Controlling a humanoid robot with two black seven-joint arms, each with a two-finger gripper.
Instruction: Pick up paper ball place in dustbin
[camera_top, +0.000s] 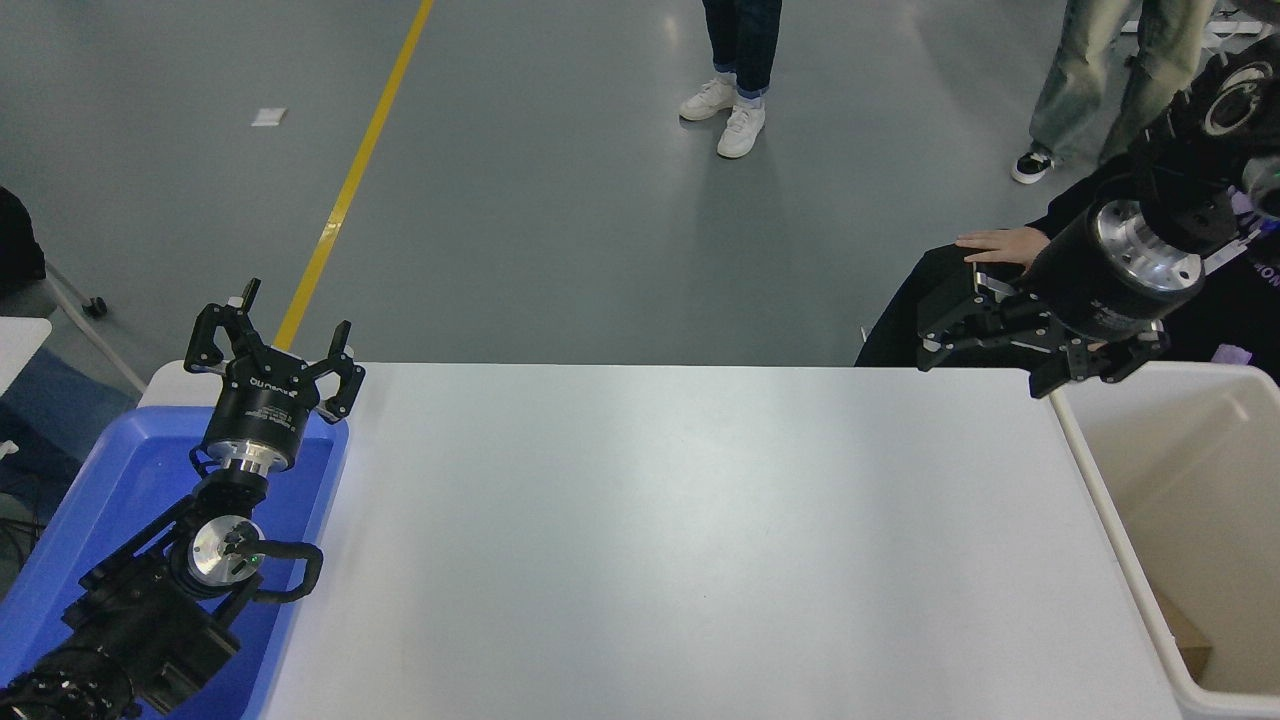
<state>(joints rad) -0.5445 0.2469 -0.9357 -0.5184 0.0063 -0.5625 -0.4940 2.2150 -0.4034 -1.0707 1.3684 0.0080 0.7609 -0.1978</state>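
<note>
We saw the right gripper (985, 335) with fingers spread and holding nothing, above the table's (640, 540) far right corner, just beside the dustbin (1095, 470). A tan scrap that may be the paper ball (1185, 640) lay inside. The left gripper (275, 345), also spread, sat over the blue tray (120, 490).

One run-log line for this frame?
right hand: open, empty, raised beside dustbin | left hand: open, parked over blue tray | paper ball: not visible
</note>
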